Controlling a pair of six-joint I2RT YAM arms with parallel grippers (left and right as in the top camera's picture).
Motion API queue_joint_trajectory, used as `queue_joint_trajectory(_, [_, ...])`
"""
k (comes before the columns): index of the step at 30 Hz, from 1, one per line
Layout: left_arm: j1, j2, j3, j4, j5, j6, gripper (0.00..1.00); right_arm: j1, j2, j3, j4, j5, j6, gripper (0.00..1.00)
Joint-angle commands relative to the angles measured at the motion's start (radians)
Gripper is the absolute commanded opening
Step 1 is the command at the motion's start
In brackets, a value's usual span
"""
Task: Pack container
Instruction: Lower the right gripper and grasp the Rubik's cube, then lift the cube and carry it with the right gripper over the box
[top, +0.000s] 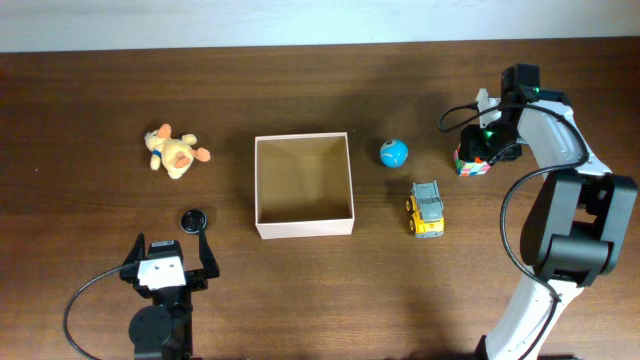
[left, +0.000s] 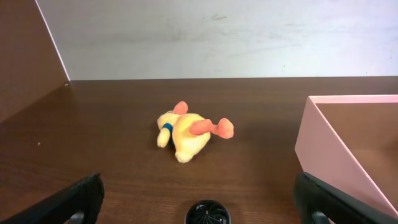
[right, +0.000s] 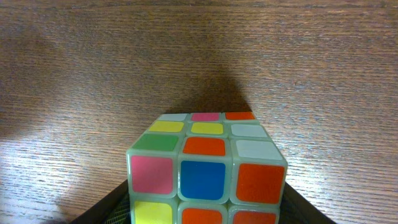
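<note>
Rubik's-type cube (right: 205, 174) sits on bench (right: 93, 62) between right fingers (right: 102, 211); whether clamped, cannot tell. Squeeze squarely on opposite faces, then lift toward container (top: 303, 228). Idle left fingers (left: 84, 196) wide.

1. This looks like a robotics lab bench, not a home. Two jointed arms, the left arm (top: 160, 295) in the lower left of the frame and the right arm (top: 565, 200) at the right edge, stand at one dark wood-grain desk (top: 320, 310).
2. A black cable (top: 503, 225) loops loose beside the right arm.
3. Small toys lie singly and well apart around an open cardboard container (top: 303, 226): a plush animal (top: 172, 152), a blue ball (top: 393, 153), a yellow truck (top: 426, 210) and a colour cube (top: 472, 163).
4. Behind the desk, the left wrist view shows a bare pale wall (left: 217, 37), with a plain brown panel (left: 25, 56) in the upper left.
</note>
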Motion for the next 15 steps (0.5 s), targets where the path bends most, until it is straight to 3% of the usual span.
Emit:
queue_joint_trajectory(1, [0.001, -0.005, -0.005, 0.0, 0.01, -0.006, 0.99, 0.009, 0.014, 0.004, -0.008, -0.006, 0.008, 0.55])
queue_joint_trajectory(15, [0.001, -0.005, -0.005, 0.0, 0.01, -0.006, 0.99, 0.01, 0.014, 0.193, -0.108, -0.006, 0.008, 0.55])
